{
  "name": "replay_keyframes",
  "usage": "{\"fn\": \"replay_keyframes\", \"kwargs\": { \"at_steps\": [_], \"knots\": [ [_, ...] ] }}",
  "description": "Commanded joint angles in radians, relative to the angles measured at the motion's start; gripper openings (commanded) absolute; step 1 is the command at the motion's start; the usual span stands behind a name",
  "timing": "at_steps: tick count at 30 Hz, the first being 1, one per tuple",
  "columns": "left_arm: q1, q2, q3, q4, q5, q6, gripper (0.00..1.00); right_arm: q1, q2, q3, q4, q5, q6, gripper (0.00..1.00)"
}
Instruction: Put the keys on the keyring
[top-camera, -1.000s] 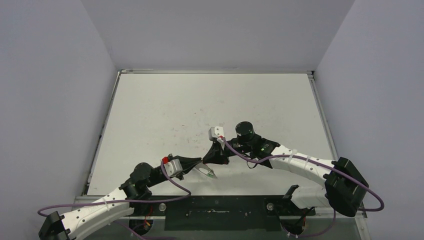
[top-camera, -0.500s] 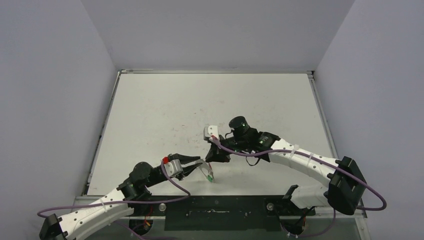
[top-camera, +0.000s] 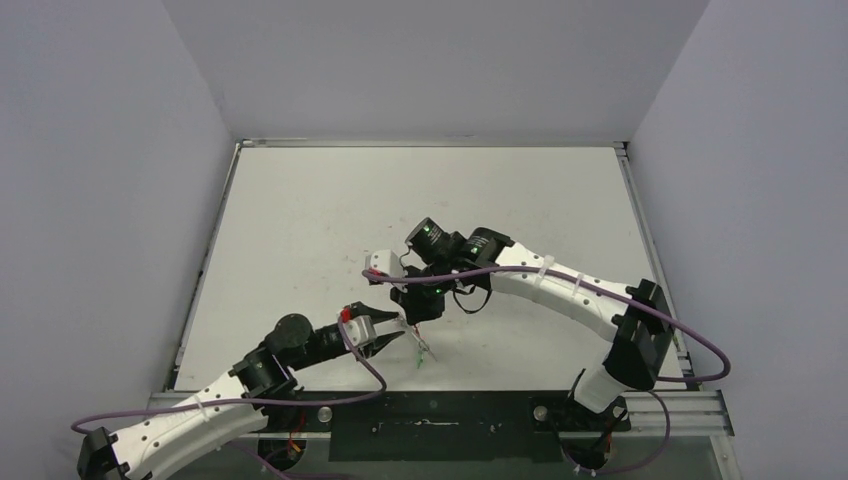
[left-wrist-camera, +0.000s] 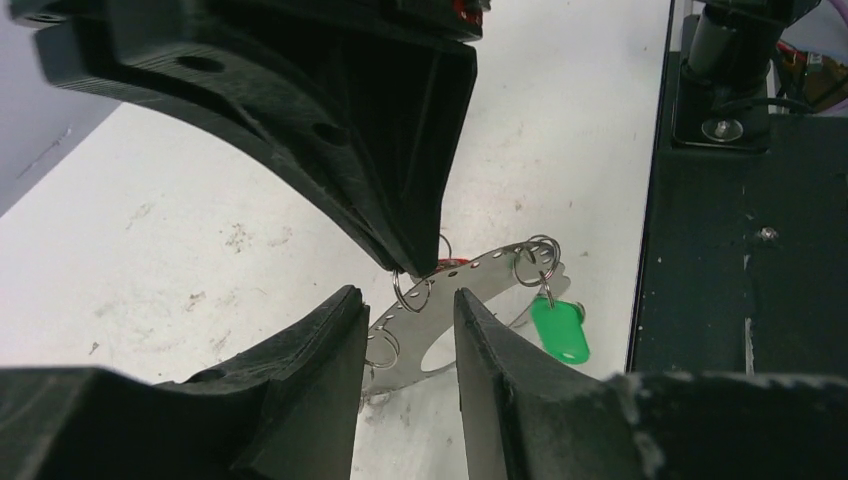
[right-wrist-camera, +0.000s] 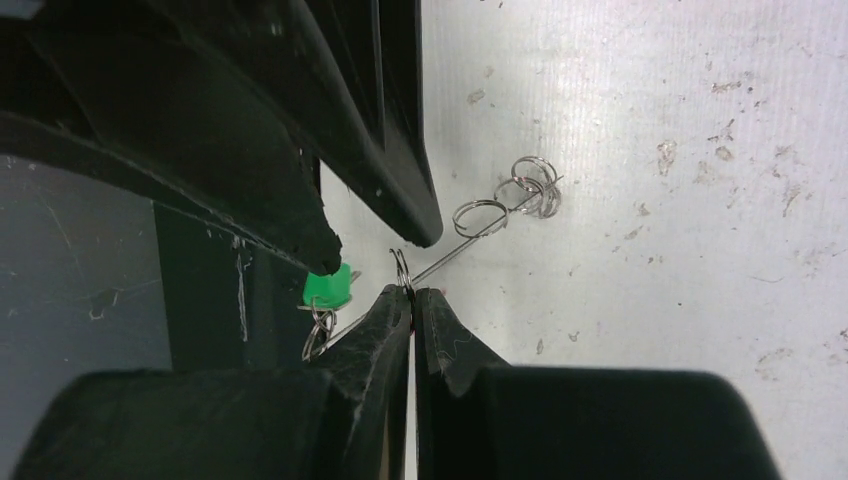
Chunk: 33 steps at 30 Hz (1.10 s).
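The keyring (left-wrist-camera: 478, 276) is a curved silvery metal strip with holes and several small split rings (right-wrist-camera: 480, 216) on it. It hangs low over the white table near the front edge (top-camera: 419, 343). A key's green tag (left-wrist-camera: 560, 330) dangles from one ring at its end (right-wrist-camera: 328, 287). My right gripper (right-wrist-camera: 410, 291) reaches down from the back and is shut on a small split ring at the strip's edge (left-wrist-camera: 412, 290). A sliver of red shows behind its tips. My left gripper (left-wrist-camera: 405, 292) stands open, its fingers either side of the strip without touching it.
The black base plate (left-wrist-camera: 740, 300) runs along the near edge, right beside the hanging strip. Grey walls enclose the scuffed white table (top-camera: 300, 220) on three sides. Purple cables loop off both arms.
My left gripper has opened and let go of the keyring strip. The right arm has swung left and turned its wrist, keeping its pinch on the small ring.
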Motion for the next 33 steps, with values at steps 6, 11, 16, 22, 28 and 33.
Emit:
{"fn": "replay_keyframes", "kwargs": {
  "at_steps": [6,11,16,22,28,33],
  "knots": [
    [0.0,0.086,0.056,0.008,0.032,0.015,0.32,0.039,0.055,0.072,-0.091,0.045,0.023,0.0],
    [-0.001,0.112,0.061,0.031,0.041,0.02,0.15,0.047,0.055,0.076,-0.082,0.045,0.021,0.0],
    [0.0,0.128,0.067,0.035,0.047,0.024,0.03,0.051,0.06,0.078,-0.075,0.045,0.028,0.0],
    [0.0,0.126,0.072,0.016,0.052,0.026,0.0,0.052,0.048,0.076,-0.048,0.072,0.032,0.02],
    [0.0,0.091,0.054,0.024,0.031,0.015,0.0,0.033,-0.017,0.02,0.047,0.084,0.027,0.26],
    [0.0,0.044,-0.004,0.123,0.007,-0.014,0.0,-0.043,-0.124,-0.094,0.212,-0.033,0.073,0.63]
  ]
}}
